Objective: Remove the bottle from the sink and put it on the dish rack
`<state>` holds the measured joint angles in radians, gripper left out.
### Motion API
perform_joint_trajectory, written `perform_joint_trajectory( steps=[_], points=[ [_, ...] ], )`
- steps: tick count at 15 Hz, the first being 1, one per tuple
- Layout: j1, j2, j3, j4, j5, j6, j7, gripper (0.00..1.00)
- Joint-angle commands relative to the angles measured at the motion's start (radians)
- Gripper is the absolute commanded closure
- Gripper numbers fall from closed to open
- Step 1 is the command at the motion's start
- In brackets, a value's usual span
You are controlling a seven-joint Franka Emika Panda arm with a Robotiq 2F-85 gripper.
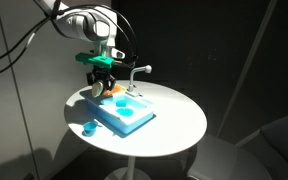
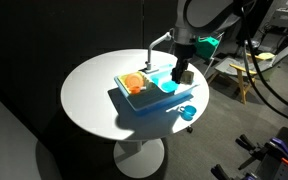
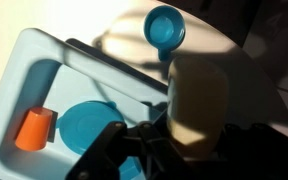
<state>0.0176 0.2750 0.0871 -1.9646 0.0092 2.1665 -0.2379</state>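
1. Wrist view, far left of the jaws: the light blue sink (image 3: 29, 60), with its left side cut off by the frame. A small orange piece (image 3: 34, 128) sits in the sink's lower corner. It looks like a small cup.
2. Just left of the jaws there's a round blue disc (image 3: 79, 122) lying in the sink. Its lower right part is hidden behind a dark finger (image 3: 109, 150).
3. Dead centre in the jaws is the bottle (image 3: 199, 100), pale, huge and out of focus, right up at the camera. The jaws look clamped on it, with dark gripper parts on both sides. The actual contact spots are lost in shadow, and the bottle's bottom end is cut off.
4. Past the jaws, a small blue round piece (image 3: 166, 27) sits on the white table (image 3: 124, 25), apart from the sink.
5. In both exterior views the gripper (image 1: 102, 90) (image 2: 181, 76) hangs over the sink unit (image 1: 124, 118) (image 2: 154, 103). The bottle shows there as a small pale shape in the jaws. The dish rack (image 2: 131, 84) lies to one side of the jaws, with orange dishes on it. The faucet (image 1: 136, 72) stands just beside the jaws.
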Motion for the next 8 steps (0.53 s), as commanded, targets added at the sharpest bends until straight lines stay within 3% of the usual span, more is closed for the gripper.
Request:
perform_joint_trajectory(
  steps=[1, 8],
  points=[
    [0.005, -0.084, -0.005, -0.069, 0.006, 0.003, 0.017, 0.95],
    [0.007, -0.185, -0.01, -0.106, 0.009, -0.032, 0.036, 0.95]
  ],
)
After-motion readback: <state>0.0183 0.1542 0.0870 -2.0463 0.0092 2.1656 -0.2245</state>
